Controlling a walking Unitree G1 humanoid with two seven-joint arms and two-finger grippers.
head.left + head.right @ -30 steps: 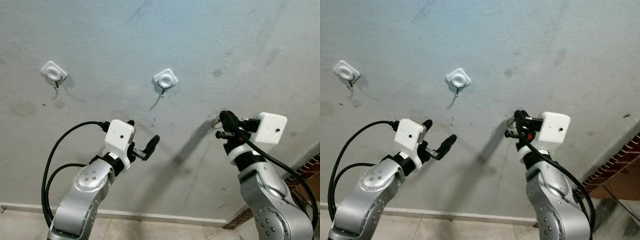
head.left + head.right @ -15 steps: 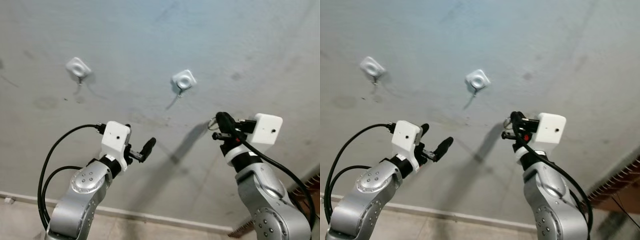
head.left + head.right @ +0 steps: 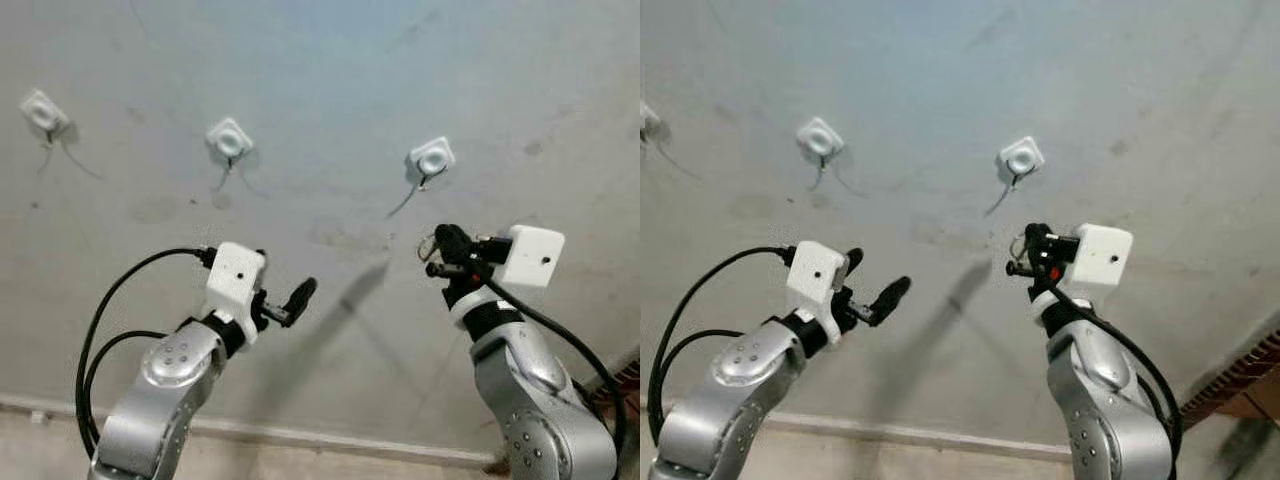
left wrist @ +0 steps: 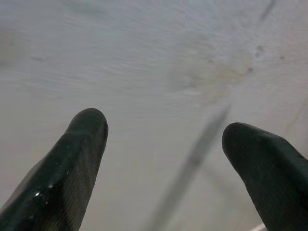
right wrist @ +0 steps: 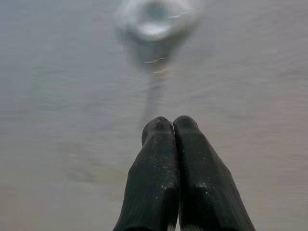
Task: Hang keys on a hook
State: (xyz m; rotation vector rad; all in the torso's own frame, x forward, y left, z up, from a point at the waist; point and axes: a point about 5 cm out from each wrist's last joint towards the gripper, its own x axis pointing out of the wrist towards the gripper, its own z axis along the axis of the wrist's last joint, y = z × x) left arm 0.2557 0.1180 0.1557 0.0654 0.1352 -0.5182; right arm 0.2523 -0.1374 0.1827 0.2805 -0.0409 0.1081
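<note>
left arm: raised, elbow bent, forearm angled up and toward the middle | left claw (image 3: 283, 297): fingers (image 4: 77, 159) spread wide apart, nothing between them | right arm: raised, forearm near upright | right claw (image 3: 440, 250): fingers (image 5: 159, 178) pressed together, tips pointing forward and leftward

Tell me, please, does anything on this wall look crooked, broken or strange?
The three white hooks sit rotated at differing angles on the wall, which has dark stains and scuff lines. Nothing looks broken. All three hooks are bare; the right gripper holds a key ring below the rightmost one.
</note>
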